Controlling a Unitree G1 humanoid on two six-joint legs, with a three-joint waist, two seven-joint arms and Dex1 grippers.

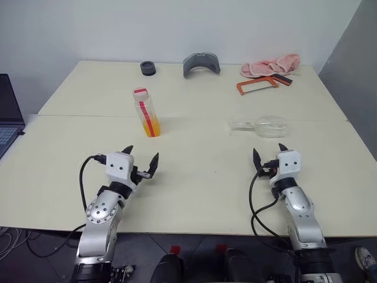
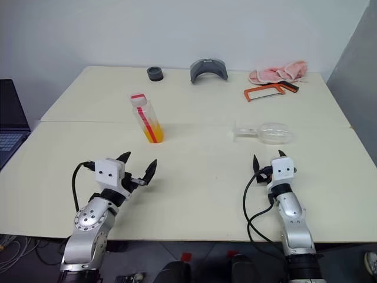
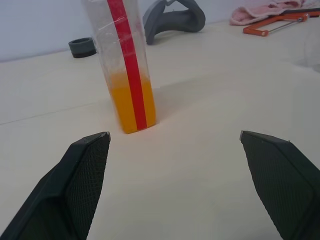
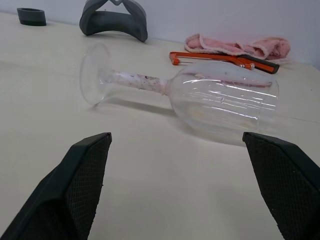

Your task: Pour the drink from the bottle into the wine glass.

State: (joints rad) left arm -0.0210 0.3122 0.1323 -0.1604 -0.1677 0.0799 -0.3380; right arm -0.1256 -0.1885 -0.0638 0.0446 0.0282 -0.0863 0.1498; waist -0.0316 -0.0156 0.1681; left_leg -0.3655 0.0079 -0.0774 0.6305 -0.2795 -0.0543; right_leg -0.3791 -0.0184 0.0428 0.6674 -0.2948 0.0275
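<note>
The bottle (image 1: 146, 112) stands upright on the table, left of centre, with a red cap and red stripe; the orange drink (image 3: 131, 107) fills its lower part. The wine glass (image 1: 264, 126) lies on its side to the right, foot pointing left, bowl (image 4: 225, 101) to the right. My left gripper (image 1: 142, 159) is open just above the table, a little nearer than the bottle and apart from it. My right gripper (image 1: 270, 155) is open as well, just in front of the lying glass, nothing between its fingers.
Along the table's far edge sit a dark ring (image 1: 148, 68), a grey curved piece (image 1: 201, 63), an orange-framed hacksaw (image 1: 257, 85) and a pink cloth (image 1: 271, 65). A laptop (image 1: 8, 113) sits at the left edge. A seam (image 1: 194, 118) runs across the table.
</note>
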